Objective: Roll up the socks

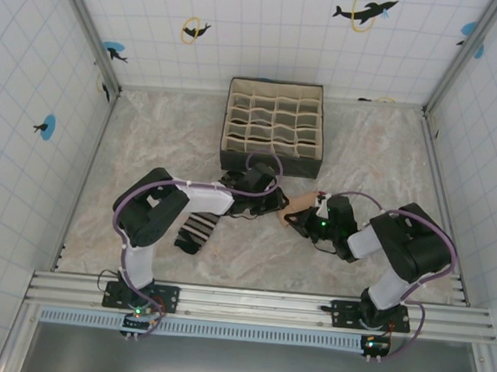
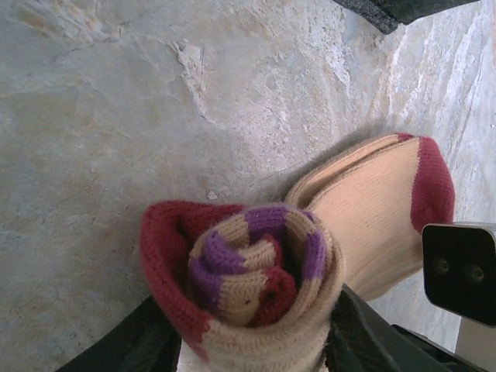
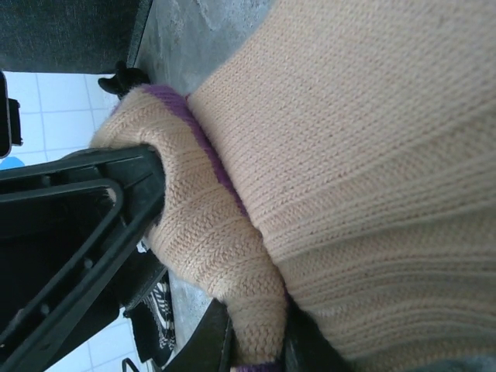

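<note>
Tan knitted sock with dark red toe and purple stripes [image 2: 256, 271] lies mid-tabletop [image 1: 149, 125], at 6 o'clock from the beige gridded fabric organiser box [image 1: 273, 127]. One end is wound into a roll; the flat toe end runs off at 2 o'clock in the left wrist view.

Left pincer [image 2: 248, 333] is closing on the roll from its sides. Right pincer [image 1: 305, 219] is clenched on the roll's edge.

Black-white-grey striped sock [image 1: 196, 232] lies flat at 8 o'clock of the tan one, unrolled.

Risks:
- The roll looks loosely wound and may spring open if released.
- A hard squeeze could flatten it.
- Pull from the right pincer could unwind it.
- The pincers work very near each other, so fingers could collide.
</note>
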You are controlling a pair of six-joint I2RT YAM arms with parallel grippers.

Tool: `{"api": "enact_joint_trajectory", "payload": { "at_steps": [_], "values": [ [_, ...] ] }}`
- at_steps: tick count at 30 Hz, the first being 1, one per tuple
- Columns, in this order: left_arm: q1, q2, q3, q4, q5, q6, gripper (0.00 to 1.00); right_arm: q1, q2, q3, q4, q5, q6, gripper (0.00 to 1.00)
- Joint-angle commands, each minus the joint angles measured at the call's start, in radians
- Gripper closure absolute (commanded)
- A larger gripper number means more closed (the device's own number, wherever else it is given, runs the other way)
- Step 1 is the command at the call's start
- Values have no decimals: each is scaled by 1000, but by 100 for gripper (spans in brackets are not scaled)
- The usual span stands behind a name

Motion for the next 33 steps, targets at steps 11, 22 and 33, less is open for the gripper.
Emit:
{"api": "enact_joint_trajectory", "payload": {
  "at_steps": [11, 22, 33],
  "values": [
    [-3, 34, 91, -227, -74, 109, 100, -17, -49, -13, -349, 52, -121, 78],
    [42, -44, 138, -374, -98, 185, 100, 16, -319, 232, -745, 161, -385, 42],
    [54, -106, 33, -347, -41, 147, 100, -8, -300, 278, -931, 350, -440, 38]
  ]
}}
